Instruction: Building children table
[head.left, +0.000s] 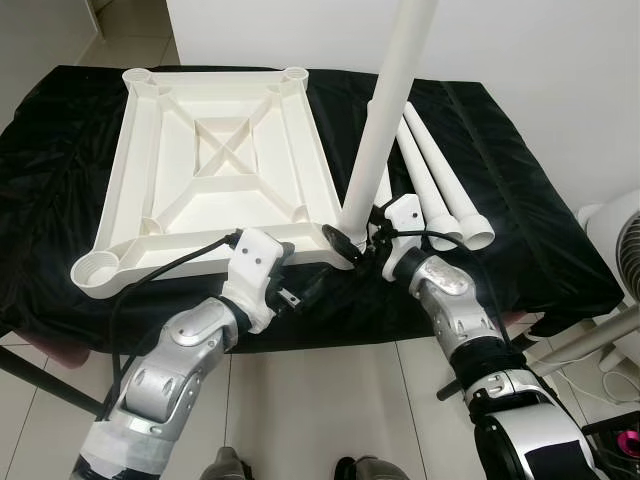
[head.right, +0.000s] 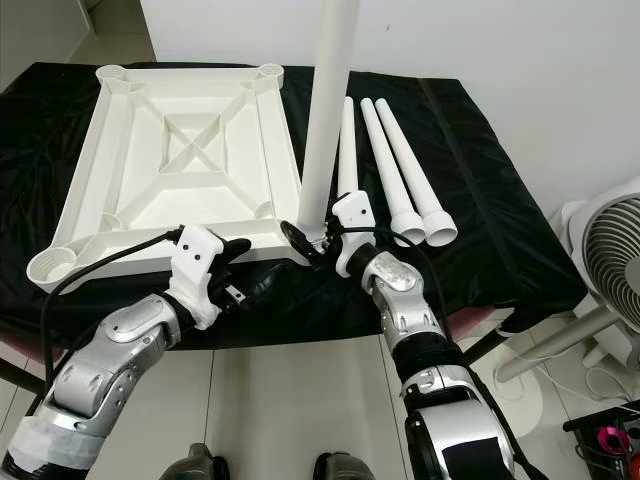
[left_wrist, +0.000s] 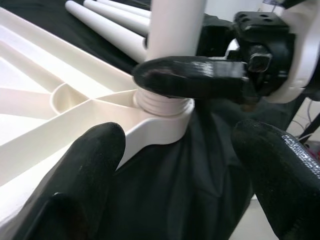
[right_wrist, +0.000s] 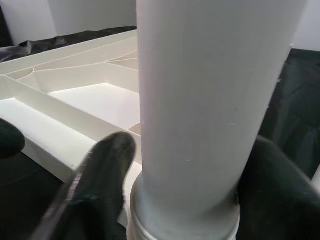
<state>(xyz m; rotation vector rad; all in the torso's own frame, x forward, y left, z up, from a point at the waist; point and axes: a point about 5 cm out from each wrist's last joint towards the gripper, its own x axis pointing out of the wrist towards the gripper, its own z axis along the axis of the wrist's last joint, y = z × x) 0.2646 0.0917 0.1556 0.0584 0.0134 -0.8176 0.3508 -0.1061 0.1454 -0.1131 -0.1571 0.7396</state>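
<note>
Right gripper (head.left: 352, 243) open around upright leg (head.left: 385, 115) at tabletop (head.left: 215, 165) corner socket, left gripper (head.left: 305, 290) spread beside edge

Black-draped table (head.left: 520, 215) carries an inverted white tabletop (head.left: 215, 175), with three loose white legs (head.left: 440, 185) lying beside it.

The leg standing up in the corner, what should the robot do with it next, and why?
Probably keep twisting the leg down: the right gripper stands open around its base, and thread rings show above the tabletop's corner socket. The left gripper waits open nearby.

arms (head.left: 190, 345): silver | tools (left_wrist: 95, 165): black | cable (head.left: 150, 275): black
</note>
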